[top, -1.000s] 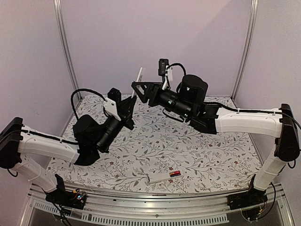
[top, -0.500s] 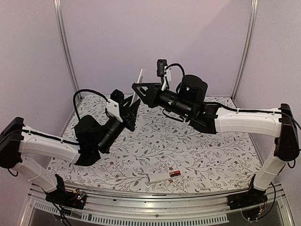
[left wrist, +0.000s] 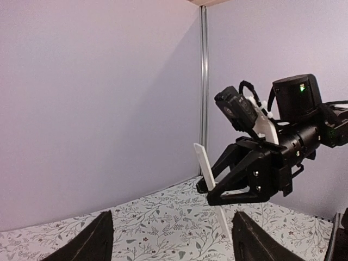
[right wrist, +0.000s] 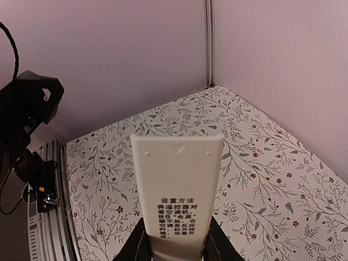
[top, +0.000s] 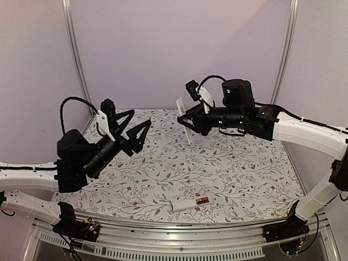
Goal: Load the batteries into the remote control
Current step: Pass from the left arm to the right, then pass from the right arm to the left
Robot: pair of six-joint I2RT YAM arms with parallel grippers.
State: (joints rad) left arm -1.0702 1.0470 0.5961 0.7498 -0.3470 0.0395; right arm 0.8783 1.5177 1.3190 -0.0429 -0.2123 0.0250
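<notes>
From above, your left gripper [top: 141, 116] is raised over the left side of the floral table [top: 244, 174]. Its jaws are spread wide and there is nothing between them. Your right gripper [top: 184, 120] hangs over the far middle of the table, clamped on the remote control [top: 181, 107]. The remote stands nearly upright in the air, with a white end sticking out above and below the fingers. The two grippers face each other and are well apart. At the near edge, the batteries [top: 202, 201] lie at the right end of a thin white strip [top: 184, 205], but you cannot tell whether they touch it.

In the left wrist view, the left gripper [left wrist: 174, 244] shows two dark fingers set far apart at the bottom corners. Between them, farther off, you see the right gripper [left wrist: 209, 187] pinching the remote control [left wrist: 201, 160] near its middle.

In the right wrist view, the fingers [right wrist: 137, 244] press both long edges of the remote control [right wrist: 176, 179]. Its printed white face is turned toward the camera and its free end points out over the table.
</notes>
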